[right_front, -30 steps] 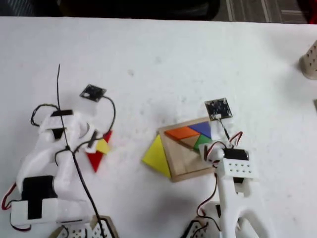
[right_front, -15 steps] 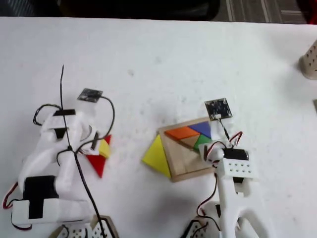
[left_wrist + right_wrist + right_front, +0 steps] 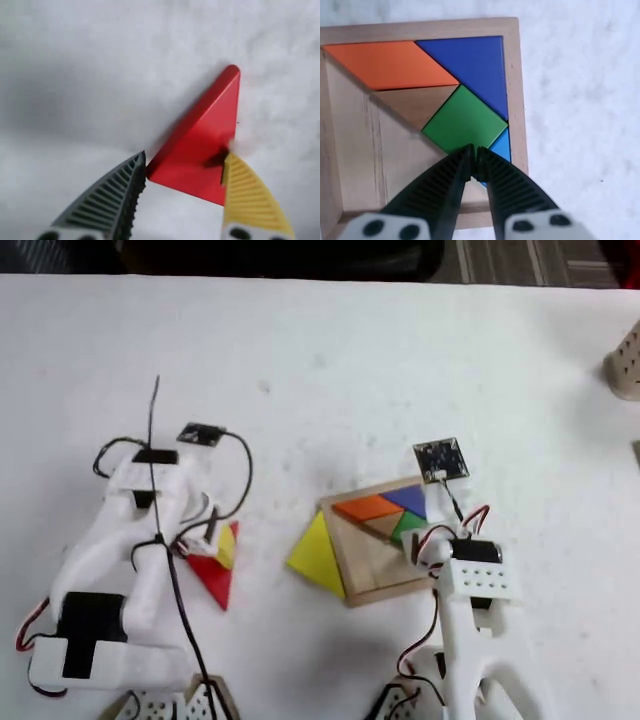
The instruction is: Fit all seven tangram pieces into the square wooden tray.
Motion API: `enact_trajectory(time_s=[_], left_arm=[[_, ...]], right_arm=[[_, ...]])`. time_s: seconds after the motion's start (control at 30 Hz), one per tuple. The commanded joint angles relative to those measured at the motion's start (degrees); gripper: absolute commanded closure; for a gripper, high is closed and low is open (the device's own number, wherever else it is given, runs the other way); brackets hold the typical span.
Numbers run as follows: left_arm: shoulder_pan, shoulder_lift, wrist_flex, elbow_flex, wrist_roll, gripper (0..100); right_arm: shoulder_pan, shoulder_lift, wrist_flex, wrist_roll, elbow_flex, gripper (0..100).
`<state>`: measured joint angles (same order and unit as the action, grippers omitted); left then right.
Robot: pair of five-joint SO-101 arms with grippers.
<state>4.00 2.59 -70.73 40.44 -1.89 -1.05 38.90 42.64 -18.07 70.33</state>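
L hand (image 3: 184,158) is gripping the red triangle (image 3: 200,142) across one edge; the piece is lying flat on the white surface (image 3: 300,360), well apart from the tray (image 3: 514,90). R hand (image 3: 475,152) is hanging clenched, tips together, over the green square (image 3: 465,120) w/in the tray. Yellow triangle (image 3: 317,555) is lying just outside, touching the rim.
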Motion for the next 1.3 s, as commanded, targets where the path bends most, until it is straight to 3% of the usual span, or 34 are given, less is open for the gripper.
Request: enact_trajectory(time_s=[0.0, 0.3, 1.0, 1.27], left_arm=[[-2.77, 0.66, -0.70, -1.23, 1.05, 76], [-4.70, 0.66, -4.22, -4.13, 2.99, 76], [-21.67, 0.75, -12.40, -12.66, 3.08, 76], [-27.21, 0.48, -9.41, -13.36, 8.62, 76]], right_arm=[[-0.40, 1.54, -0.66, -0.62, -0.44, 98.1], [-0.40, 1.54, -0.66, -0.62, -0.44, 98.1], [-0.48, 1.71, -0.66, -0.62, -0.44, 98.1], [-0.48, 1.80, -0.66, -0.62, -0.44, 98.1]])
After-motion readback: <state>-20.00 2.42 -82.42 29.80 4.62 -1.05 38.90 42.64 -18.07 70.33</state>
